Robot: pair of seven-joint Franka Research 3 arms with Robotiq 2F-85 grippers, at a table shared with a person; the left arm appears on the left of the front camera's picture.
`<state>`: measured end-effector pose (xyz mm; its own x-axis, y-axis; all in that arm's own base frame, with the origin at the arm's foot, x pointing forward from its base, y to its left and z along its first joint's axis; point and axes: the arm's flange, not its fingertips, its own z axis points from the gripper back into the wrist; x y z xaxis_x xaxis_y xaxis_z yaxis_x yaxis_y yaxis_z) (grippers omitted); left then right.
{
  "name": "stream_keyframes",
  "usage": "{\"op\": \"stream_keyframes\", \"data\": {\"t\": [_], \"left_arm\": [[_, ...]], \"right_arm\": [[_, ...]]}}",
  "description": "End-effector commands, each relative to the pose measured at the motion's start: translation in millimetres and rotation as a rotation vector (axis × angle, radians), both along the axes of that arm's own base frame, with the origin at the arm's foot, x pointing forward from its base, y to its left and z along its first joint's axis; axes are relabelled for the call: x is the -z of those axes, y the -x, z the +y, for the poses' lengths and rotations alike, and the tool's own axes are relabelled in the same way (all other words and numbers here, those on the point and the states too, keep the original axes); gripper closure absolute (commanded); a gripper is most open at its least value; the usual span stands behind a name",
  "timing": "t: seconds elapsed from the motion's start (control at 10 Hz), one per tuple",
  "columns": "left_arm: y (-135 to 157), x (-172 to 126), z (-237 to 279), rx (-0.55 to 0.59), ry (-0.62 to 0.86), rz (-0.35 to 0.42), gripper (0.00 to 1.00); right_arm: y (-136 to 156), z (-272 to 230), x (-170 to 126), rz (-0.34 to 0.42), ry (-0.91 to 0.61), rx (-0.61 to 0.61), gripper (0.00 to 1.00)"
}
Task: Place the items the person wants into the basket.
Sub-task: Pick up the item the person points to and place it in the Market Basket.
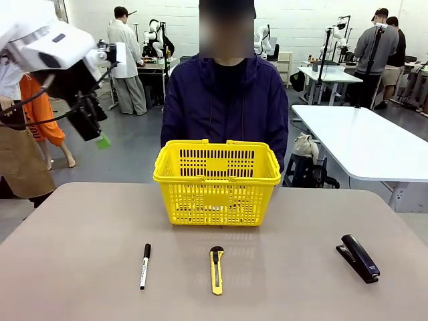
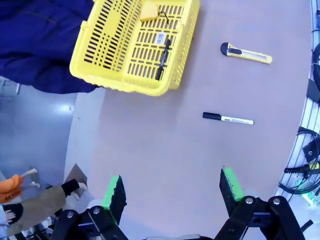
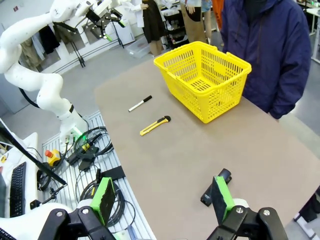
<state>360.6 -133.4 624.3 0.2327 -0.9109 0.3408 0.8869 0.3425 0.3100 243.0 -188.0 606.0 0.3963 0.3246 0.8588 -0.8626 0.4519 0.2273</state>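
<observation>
Where we begin at the near side, the right gripper [image 3: 162, 181] hangs above the matte beige table [image 1: 80, 267], its green-padded jaws spread wide and empty. The black stapler [image 1: 358, 257], a long wedge-shaped block, lies flat below it. In the same row we list a slim yellow-and-black utility knife [image 1: 216, 269] and a thin white marker [image 1: 144, 265] with a black cap. Beyond, the yellow slotted plastic basket [image 1: 217, 180] holds a thin black pen [image 2: 163, 59] and a small yellow tape measure [image 2: 149, 11]. The left gripper [image 2: 171, 176] is raised high, jaws apart, gripping nothing. Farthest, the person [image 1: 227, 100] in a navy jacket stands behind the basket.
</observation>
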Motion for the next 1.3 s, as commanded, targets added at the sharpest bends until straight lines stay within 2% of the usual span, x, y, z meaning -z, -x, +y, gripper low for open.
{"op": "stream_keyframes", "data": {"t": [0.0,0.1,0.3,0.4,1.2], "left_arm": [[11.4,12.2,8.8,-0.038,0.035,-0.005,0.03],[14.1,16.9,16.1,-0.059,0.049,0.013,0.03],[-7.1,21.3,27.8,-0.091,0.055,0.041,0.03],[9.3,14.6,20.8,-0.044,0.031,0.027,0.03],[9.3,14.6,20.8,-0.044,0.031,0.027,0.03]], "right_arm": [[-1.7,-0.2,-1.8,-0.026,-0.024,-0.01,0.0],[-1.7,-0.2,-1.8,-0.026,-0.024,-0.01,0.0],[-1.7,-0.2,-1.8,-0.026,-0.024,-0.01,0.0],[-1.7,-0.2,-1.8,-0.026,-0.024,-0.01,0.0],[-1.7,-0.2,-1.8,-0.026,-0.024,-0.01,0.0]]}}
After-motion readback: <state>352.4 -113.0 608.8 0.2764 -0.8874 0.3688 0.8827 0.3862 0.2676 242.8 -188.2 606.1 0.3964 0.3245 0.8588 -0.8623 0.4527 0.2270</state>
